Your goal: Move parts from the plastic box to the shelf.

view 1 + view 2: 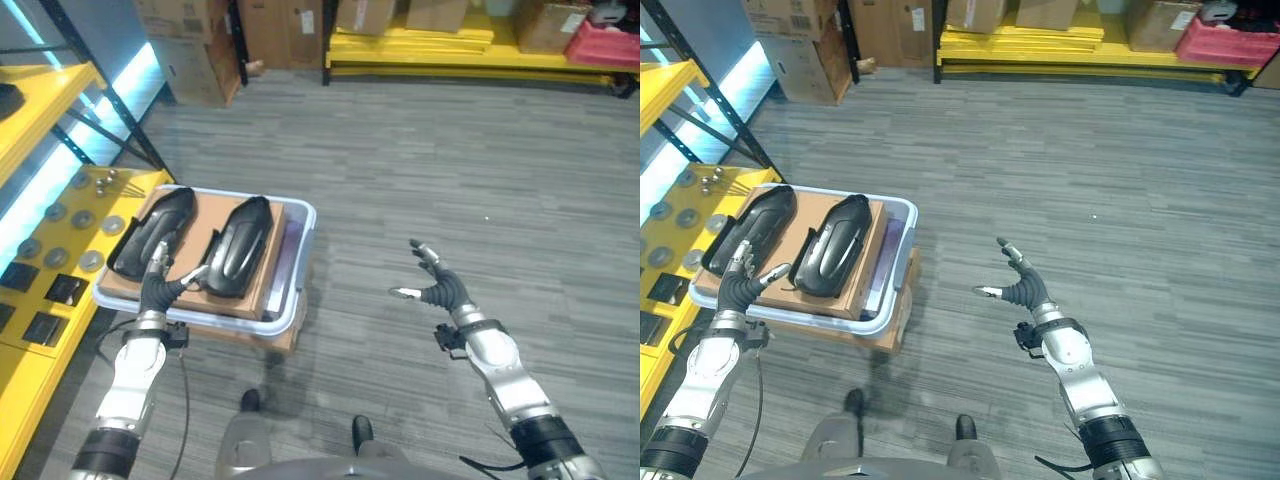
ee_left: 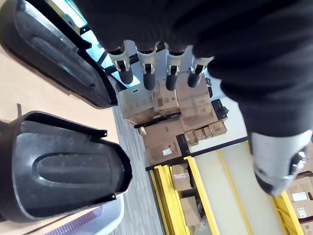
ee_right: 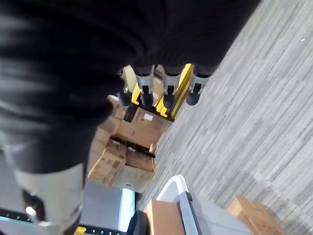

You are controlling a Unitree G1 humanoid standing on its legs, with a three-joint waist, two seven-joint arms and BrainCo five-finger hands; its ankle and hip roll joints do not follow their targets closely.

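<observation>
- Over the near edge of the plastic box (image 1: 296, 262) we see the left hand (image 1: 160, 285), fingers straight and loose, holding nothing, thumb pointing toward the right black part (image 1: 238, 245).
- Left black part (image 1: 155, 231) lies just beyond the hand's fingertips; we cannot tell from the eye views if they touch it.
- Both parts lie side by side, apart, on a cardboard sheet (image 1: 262, 277) inside the box; a narrow strip of box is free between the sheet and the box's right wall.
- Left wrist view: fingers (image 2: 148, 77) straight in a row with air under them, both parts below and past them, so no contact there.
- Right hand (image 1: 436, 285) hangs over bare grey carpet floor (image 1: 450, 170), well apart from the box, fingers spread and relaxed, holding nothing.
- Right wrist view shows its fingers (image 3: 167, 94) straight, plus the box's white corner and a cardboard box under it, which the eye views show at the box's base (image 1: 290, 338).
- Yellow shelf (image 1: 60, 330) touches or sits just beside the box's left side, with round metal discs (image 1: 85, 219) and small black squares (image 1: 66, 289) on it.
- Wide free floor to the right and ahead, ending at stacked cartons (image 1: 195, 50) and a far yellow rack (image 1: 470, 55).
</observation>
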